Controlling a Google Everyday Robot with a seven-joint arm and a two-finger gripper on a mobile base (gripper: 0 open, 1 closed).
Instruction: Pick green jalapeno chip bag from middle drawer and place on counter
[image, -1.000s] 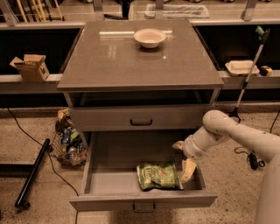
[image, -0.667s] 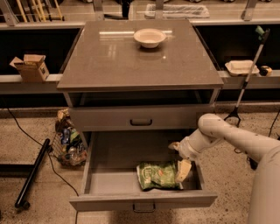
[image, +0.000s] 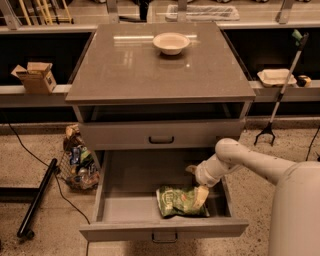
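Green jalapeno chip bag (image: 180, 201): lies flat on the floor of the middle drawer (image: 125, 200), right of centre and near the drawer's front wall.

Middle drawer: grey, pulled fully open, lower centre of the frame.

Gripper (image: 197, 182): inside the open drawer at its right side, on the end of a white arm (image: 250, 162) that enters from the lower right. It is released, with its two tan fingers (image: 202, 195) spread apart; the lower one meets the bag's right end, and nothing is grasped.

Counter (image: 150, 70): glossy grey-brown top, upper centre. It carries a white bowl (image: 171, 43) near its far edge.

Upper drawer (image: 161, 135): closed, directly under the counter.

Cardboard box (image: 36, 77): on the ledge at left.

Heap of colourful wrappers (image: 77, 162): on the floor left of the cabinet.
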